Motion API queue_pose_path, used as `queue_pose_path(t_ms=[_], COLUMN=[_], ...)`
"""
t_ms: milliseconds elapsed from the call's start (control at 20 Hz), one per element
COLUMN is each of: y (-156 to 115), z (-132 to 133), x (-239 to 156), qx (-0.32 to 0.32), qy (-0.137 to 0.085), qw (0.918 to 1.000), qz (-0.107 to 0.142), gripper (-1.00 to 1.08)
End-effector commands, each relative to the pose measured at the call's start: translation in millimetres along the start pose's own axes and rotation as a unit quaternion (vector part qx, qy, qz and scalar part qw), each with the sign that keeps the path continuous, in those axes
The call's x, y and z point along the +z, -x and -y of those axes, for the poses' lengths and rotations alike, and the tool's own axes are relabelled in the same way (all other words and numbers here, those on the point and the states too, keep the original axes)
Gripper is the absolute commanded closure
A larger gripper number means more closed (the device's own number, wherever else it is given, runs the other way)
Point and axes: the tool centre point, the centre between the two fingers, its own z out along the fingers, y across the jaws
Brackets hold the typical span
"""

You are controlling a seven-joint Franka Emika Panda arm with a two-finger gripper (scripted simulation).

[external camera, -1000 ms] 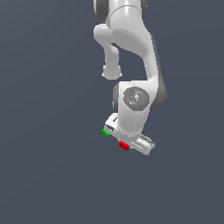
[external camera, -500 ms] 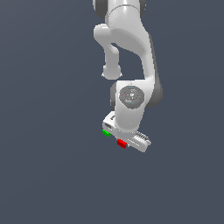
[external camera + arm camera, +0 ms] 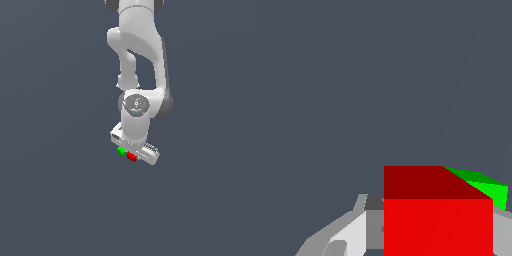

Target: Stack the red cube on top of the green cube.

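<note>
The red cube (image 3: pixel 131 156) sits at the tip of the white gripper (image 3: pixel 133 156), which is shut on it. In the wrist view the red cube (image 3: pixel 436 220) fills the space between the two grey fingers (image 3: pixel 346 232). The green cube (image 3: pixel 121 150) lies right beside the red one, on the exterior view's left, with their edges almost meeting. In the wrist view only a corner of the green cube (image 3: pixel 486 189) shows behind the red cube. Whether the red cube is higher than the green one cannot be told.
The white arm (image 3: pixel 137 60) comes down from above and hides the surface behind the gripper. A plain dark grey surface (image 3: pixel 60 190) lies all around the cubes.
The gripper has carried the red cube toward the exterior view's left, closing the gap to the green cube. The green cube has stayed where it was.
</note>
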Motion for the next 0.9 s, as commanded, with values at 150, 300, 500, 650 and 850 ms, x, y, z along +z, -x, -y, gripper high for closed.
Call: queue_pose_path(t_ms=[150, 300, 500, 650, 850], y=[12, 18, 23, 25, 26], z=[-33, -48, -63, -70, -74], x=[14, 20, 27, 30, 32], qx=[0.0, 0.0, 0.0, 0.0, 0.0], qy=[0.0, 0.0, 0.0, 0.0, 0.0], qw=[1.0, 1.0, 1.0, 1.0, 1.0], qz=[0.0, 0.0, 0.0, 0.0, 0.0], gripper=[1.08, 1.08, 1.08, 1.08, 1.08])
